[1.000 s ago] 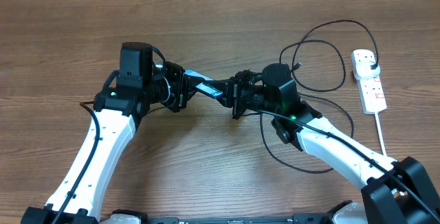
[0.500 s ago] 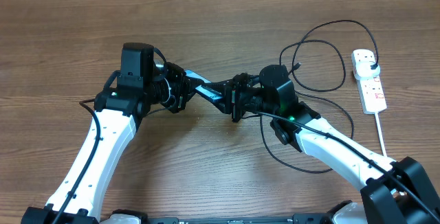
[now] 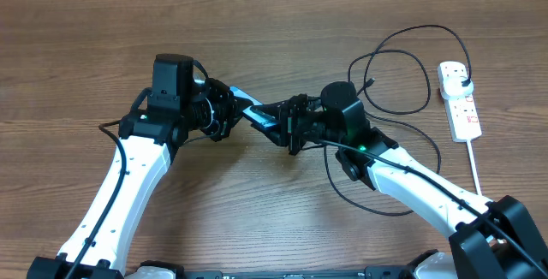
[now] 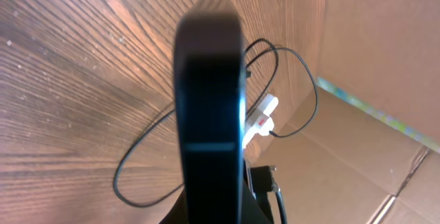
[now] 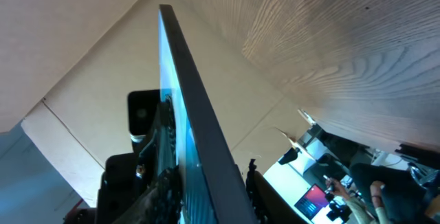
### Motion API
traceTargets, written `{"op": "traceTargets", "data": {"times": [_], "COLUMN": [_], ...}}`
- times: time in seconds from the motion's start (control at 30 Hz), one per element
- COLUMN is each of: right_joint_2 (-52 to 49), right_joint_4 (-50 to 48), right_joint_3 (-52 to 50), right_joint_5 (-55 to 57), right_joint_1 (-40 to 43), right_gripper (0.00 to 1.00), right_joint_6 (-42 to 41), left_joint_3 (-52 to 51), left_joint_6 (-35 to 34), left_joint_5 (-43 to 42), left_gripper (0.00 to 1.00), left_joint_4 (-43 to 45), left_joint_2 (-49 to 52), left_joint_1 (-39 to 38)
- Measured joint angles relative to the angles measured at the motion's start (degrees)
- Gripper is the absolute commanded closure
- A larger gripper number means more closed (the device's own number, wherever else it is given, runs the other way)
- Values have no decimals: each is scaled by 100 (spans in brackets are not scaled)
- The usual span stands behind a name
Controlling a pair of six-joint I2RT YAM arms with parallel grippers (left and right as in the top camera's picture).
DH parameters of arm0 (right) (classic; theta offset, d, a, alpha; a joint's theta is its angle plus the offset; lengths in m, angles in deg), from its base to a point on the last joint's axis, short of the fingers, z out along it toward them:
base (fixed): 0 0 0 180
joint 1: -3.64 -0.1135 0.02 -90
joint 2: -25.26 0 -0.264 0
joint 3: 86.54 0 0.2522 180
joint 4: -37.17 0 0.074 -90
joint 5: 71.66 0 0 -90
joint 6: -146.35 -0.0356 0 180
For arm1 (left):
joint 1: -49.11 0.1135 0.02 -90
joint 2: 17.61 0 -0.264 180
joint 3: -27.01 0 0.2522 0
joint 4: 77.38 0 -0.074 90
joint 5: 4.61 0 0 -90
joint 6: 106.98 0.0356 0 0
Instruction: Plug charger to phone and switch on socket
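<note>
While my left claw [image 3: 229, 112] is pressed tight on the phone [image 3: 257, 115], I hold it up off the table [image 3: 86, 56] near the middle of the overhead view. The phone slants from 10 o'clock down to 4 o'clock, with its blue screen showing. I pinch its 10 o'clock end. From my left wrist the phone [image 4: 210, 114] is a dark blurred slab seen edge-on, rising toward 12 o'clock straight out of my grip.

My right claw [image 3: 291, 125] sits at the phone's 4 o'clock end. From my right wrist the phone [image 5: 199, 114] runs as a thin dark edge with a strip of blue glow beside it. I cannot tell whether those fingers are spread or pinching.

The charger [image 3: 411, 35] lies in loose loops on the table toward 2 o'clock from the phone. Its tip [image 3: 370, 82] rests free on the wood, well apart from the phone. The socket [image 3: 461, 99] lies at the 3 o'clock edge, long axis running 12 to 6. The only thing in it is the white plug [image 3: 462, 80], seated at its 12 o'clock end. Its white cord [image 3: 473, 163] trails off toward 6 o'clock.
</note>
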Motion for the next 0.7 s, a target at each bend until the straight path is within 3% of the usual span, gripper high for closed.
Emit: {"op": "traceTargets", "data": {"times": [0.33, 0.7], "right_joint_2": [42, 81], "right_joint_4": [518, 1416], "right_joint_3": [44, 52], "right_joint_5": [238, 1681], "right_joint_1": [-68, -111], "right_gripper": [62, 53], "right_joint_6": [293, 2470], "left_joint_3": [-26, -55], "left_joint_6": [195, 400], "left_joint_5": [212, 354], "left_gripper": [96, 96], "left_joint_4": [-2, 15], "left_joint_2": [33, 96], "left_joint_1": [0, 11]}}
